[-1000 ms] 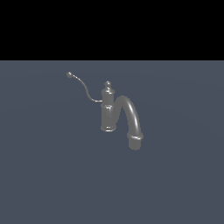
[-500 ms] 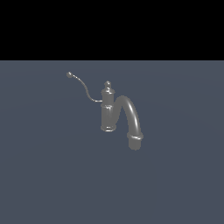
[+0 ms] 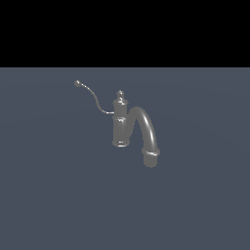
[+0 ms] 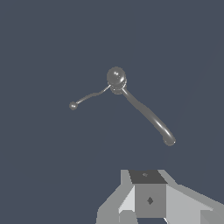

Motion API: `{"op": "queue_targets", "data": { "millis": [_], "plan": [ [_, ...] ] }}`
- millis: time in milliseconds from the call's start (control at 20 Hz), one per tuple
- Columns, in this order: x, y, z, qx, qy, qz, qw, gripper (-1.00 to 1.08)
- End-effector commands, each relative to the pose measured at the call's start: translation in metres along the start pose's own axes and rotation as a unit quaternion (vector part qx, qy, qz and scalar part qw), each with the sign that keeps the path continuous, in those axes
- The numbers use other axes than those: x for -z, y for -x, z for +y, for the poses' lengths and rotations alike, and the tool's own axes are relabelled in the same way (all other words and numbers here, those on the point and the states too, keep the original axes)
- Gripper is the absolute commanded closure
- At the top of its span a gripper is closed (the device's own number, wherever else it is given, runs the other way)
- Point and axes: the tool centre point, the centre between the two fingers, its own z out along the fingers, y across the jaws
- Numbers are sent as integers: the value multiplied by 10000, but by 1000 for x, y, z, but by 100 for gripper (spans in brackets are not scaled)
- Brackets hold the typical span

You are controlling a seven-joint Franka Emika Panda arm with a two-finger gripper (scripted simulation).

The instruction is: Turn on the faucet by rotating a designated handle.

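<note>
The grey metal faucet (image 3: 120, 126) stands upright on the dark floor, its thick arched spout (image 3: 147, 133) curving down toward the exterior view's right. The handle (image 3: 93, 98), a thin S-curved lever with a ball tip, reaches out toward the exterior view's left. From above, the wrist view shows the faucet's knob top (image 4: 116, 78), the handle (image 4: 89, 97) and the spout (image 4: 147, 115). My gripper (image 4: 146, 176) shows only in the wrist view, at the frame's edge. It is well apart from the faucet, touches nothing, and its fingers look closed with no gap between them.
A flat, dark blue-grey floor (image 3: 58, 195) spreads around the faucet. A black background lies beyond its far edge. Nothing else shows.
</note>
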Motion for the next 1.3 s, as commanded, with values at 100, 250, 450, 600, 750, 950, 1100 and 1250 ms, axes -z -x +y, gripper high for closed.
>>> {"op": "queue_targets", "data": {
  "millis": [100, 250, 450, 600, 750, 950, 1100, 1250],
  "plan": [
    [-20, -18, -19, -542, -1, -31, 9985, 108],
    [-34, -29, -31, -901, 13, -41, 9959, 108],
    [-54, -42, -47, -1379, 43, -41, 9904, 108],
    [-70, -52, -58, -1734, 73, -28, 9848, 108],
    [-86, -61, -70, -2087, 108, -4, 9779, 108],
    [-109, -72, -85, -2550, 158, 46, 9668, 108],
    [-127, -79, -95, -2890, 197, 99, 9571, 108],
    [-145, -86, -106, -3221, 234, 165, 9463, 108]
  ]
}}
